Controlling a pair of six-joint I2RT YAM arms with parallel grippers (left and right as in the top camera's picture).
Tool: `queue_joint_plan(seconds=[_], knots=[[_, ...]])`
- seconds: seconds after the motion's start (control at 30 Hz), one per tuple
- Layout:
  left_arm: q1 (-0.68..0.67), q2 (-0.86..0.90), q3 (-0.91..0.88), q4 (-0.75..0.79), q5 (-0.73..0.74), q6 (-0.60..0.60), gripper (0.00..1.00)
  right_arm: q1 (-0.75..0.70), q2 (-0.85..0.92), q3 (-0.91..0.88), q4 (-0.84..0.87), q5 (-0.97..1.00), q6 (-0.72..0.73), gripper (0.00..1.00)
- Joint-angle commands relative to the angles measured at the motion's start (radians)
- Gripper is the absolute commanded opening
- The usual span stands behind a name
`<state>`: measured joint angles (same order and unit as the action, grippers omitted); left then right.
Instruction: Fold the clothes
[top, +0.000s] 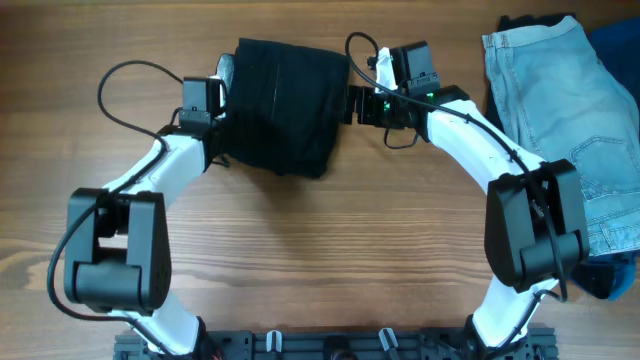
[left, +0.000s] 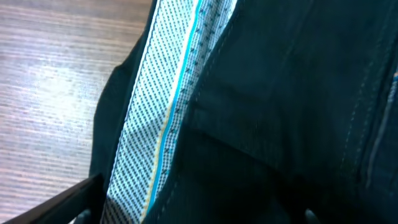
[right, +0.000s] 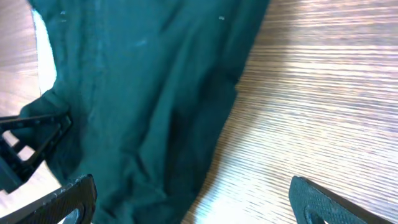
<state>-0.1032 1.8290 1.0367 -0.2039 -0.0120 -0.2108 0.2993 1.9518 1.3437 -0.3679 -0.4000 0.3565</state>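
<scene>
**One high, two close**

The overhead camera looks straight down at the table (top: 300, 250) from well above. Both wrist cameras slant down, very near, onto the black garment (top: 285, 105), shared by all three views.

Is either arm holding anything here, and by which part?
Right gripper is open beside the black garment, holding nothing. Left gripper sits at its patterned lining; a hold cannot be told.

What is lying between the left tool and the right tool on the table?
The black garment lies between the left tool and the right tool, on the wooden table. The overhead view shows this.
</scene>
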Motion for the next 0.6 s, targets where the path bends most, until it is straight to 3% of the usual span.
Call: queue_joint_plan(seconds=[0.0,0.13,0.17,0.23,0.27,0.43,0.47,0.5,0.57], knots=[[0.008,-0.001,-0.002,-0.032,-0.063,-0.035,0.90,-0.001,-0.025,0.006,-0.007,0.048,-0.036,1.00],[0.012,0.000,-0.002,-0.119,-0.098,-0.093,0.67,-0.001,-0.025,0.006,-0.008,0.061,-0.034,0.99],[0.012,0.000,-0.002,-0.129,-0.098,-0.105,0.52,-0.001,-0.025,0.006,-0.008,0.061,-0.035,1.00],[0.015,0.000,-0.002,-0.146,-0.109,-0.148,0.11,-0.001,-0.025,0.006,-0.008,0.061,-0.034,1.00],[0.017,0.000,-0.002,-0.152,-0.115,-0.166,0.04,-0.001,-0.025,0.006,-0.009,0.061,-0.034,1.00],[0.041,0.000,-0.002,-0.153,-0.121,-0.168,0.04,-0.001,-0.025,0.006,-0.007,0.061,-0.035,1.00],[0.048,-0.002,-0.002,-0.152,-0.121,-0.168,0.10,-0.001,-0.025,0.006,-0.002,0.061,-0.035,1.00],[0.055,-0.006,-0.002,-0.153,-0.121,-0.168,0.35,-0.002,-0.025,0.007,0.003,0.060,-0.035,1.00],[0.069,-0.028,-0.002,-0.162,-0.120,-0.168,0.69,-0.012,-0.029,0.008,0.008,0.058,-0.035,1.00]])
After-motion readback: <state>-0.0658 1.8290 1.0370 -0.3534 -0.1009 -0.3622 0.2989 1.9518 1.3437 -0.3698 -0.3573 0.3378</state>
